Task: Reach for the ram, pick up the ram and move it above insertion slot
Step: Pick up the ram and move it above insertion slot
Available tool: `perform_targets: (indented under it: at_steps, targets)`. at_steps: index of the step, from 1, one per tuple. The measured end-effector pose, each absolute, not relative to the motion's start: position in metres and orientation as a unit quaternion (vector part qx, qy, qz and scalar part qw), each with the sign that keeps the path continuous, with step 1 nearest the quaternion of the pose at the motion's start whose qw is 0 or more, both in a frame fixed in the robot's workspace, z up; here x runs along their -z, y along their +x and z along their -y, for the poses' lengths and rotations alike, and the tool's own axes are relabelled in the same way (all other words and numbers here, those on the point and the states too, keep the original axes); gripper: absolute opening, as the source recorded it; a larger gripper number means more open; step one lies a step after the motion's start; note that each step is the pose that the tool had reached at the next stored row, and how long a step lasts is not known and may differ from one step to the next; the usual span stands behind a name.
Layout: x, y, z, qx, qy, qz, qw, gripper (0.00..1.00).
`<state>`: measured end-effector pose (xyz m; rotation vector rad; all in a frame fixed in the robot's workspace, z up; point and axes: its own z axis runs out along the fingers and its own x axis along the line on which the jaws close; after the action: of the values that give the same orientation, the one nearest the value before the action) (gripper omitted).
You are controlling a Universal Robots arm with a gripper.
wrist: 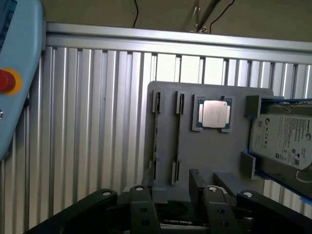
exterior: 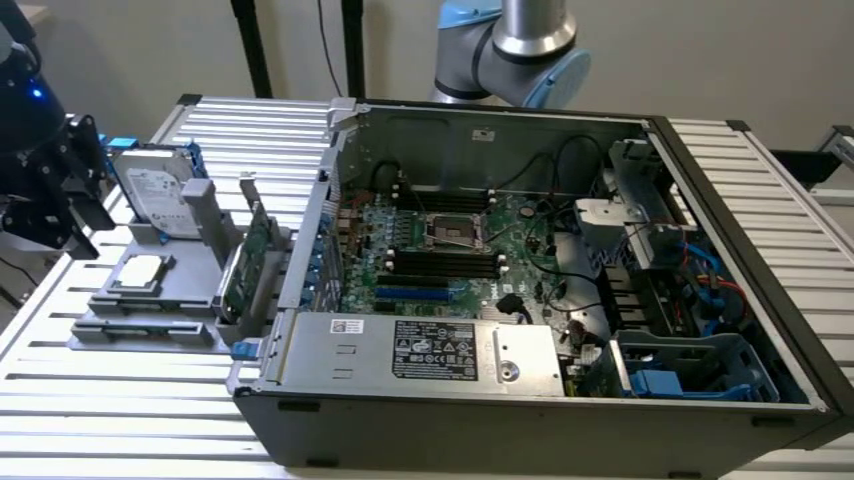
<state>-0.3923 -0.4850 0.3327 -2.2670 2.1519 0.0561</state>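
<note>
Your black end effector [wrist: 168, 187] hangs half open and empty above the grey plastic holder [wrist: 214, 151]. The long, thin ram [wrist: 155, 141], seemingly edge-on in its slot, is untouched. You're reaching; grasping needs jaws squared astride it.

Exterior view overlooks case [exterior: 534, 415] and gray fixture [exterior: 140, 325]; wrist view faces fixture [wrist: 209, 151] closely.

- Plain beige wall [exterior: 721, 60] at the back, evenly lit.
- Ribbed silver metal surface [exterior: 134, 400] of parallel slats, catching bright glare.
- Dark upright poles [exterior: 248, 45] against the wall, thin black cable [exterior: 332, 50] hanging alongside.
</note>
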Motion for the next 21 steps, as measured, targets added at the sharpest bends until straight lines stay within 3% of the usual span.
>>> perform_targets:
  at_steps: [21]
  targets:
    - [-0.295, -0.394, 0.487, -0.018, -0.726, -0.688, 0.008, 0.42]
